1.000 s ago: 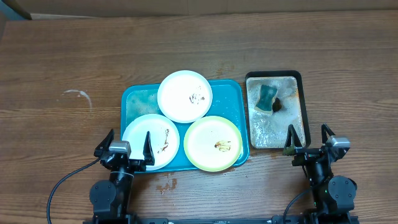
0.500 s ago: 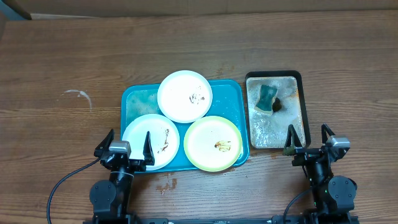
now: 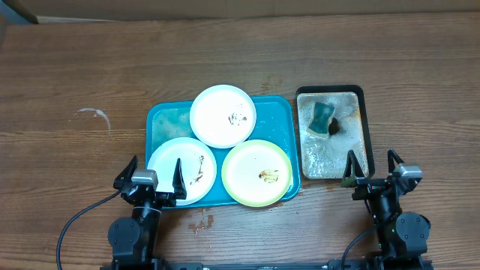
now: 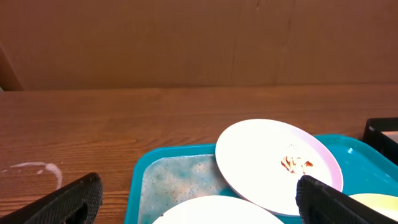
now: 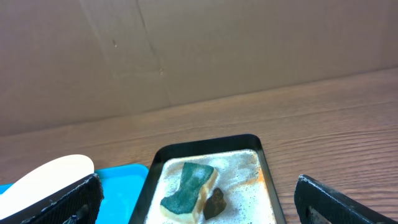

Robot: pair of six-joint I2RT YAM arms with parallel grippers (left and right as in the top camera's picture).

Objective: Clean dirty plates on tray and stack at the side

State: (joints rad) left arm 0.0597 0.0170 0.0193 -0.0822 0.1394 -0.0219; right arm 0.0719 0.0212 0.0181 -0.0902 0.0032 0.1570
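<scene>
Left hand [image 3: 157, 160], right hand [image 3: 370, 154]: released | risk: overlapped plates [image 3: 223, 115] ahead of left hand sliding | cause: wet tray [image 3: 161, 120]

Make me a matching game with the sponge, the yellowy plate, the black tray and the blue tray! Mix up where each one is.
Things:
1 sponge
2 yellow-green plate
3 black tray
4 teal tray

Places:
A right of the teal tray
B under three plates
C lying in the foamy black tray
D front right on the teal tray

Pairs: 1-C, 2-D, 3-A, 4-B
</scene>
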